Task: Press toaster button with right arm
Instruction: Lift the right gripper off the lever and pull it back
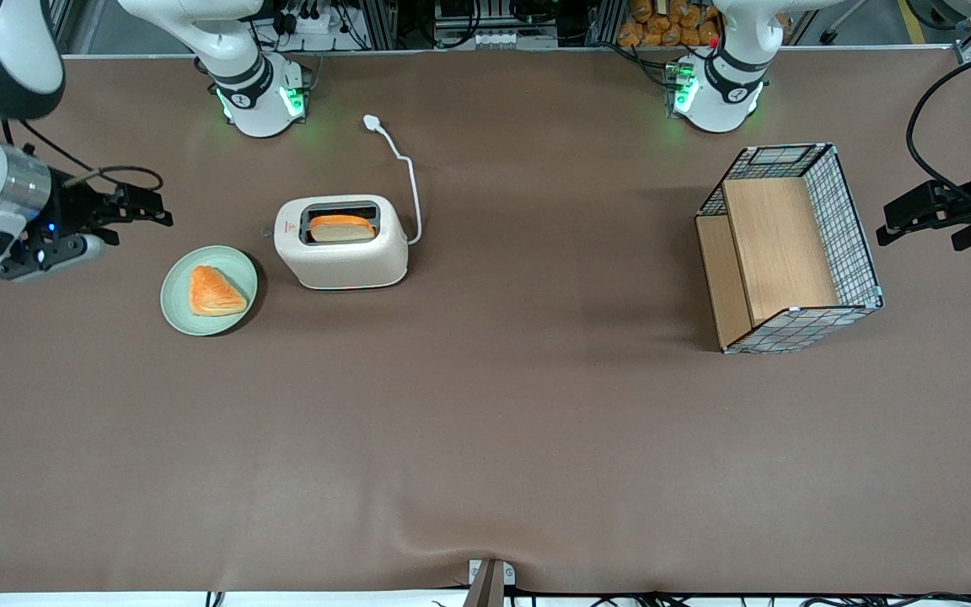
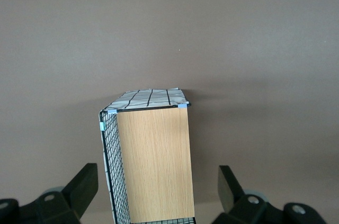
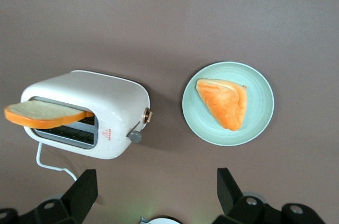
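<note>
The toaster stands beside a plate holding a pastry, the spread gripper well apart.

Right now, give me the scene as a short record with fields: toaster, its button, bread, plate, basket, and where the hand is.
toaster: cream-white toaster, upright on the table, cord trailing off it
button: grey toaster button on its short side facing the plate, untouched
bread: slice standing up out of one slot
plate: green plate beside the toaster, holding a pastry
basket: wire-mesh basket toward the parked arm's end
hand: right arm's hand open, clear of the toaster, holding nothing
</note>
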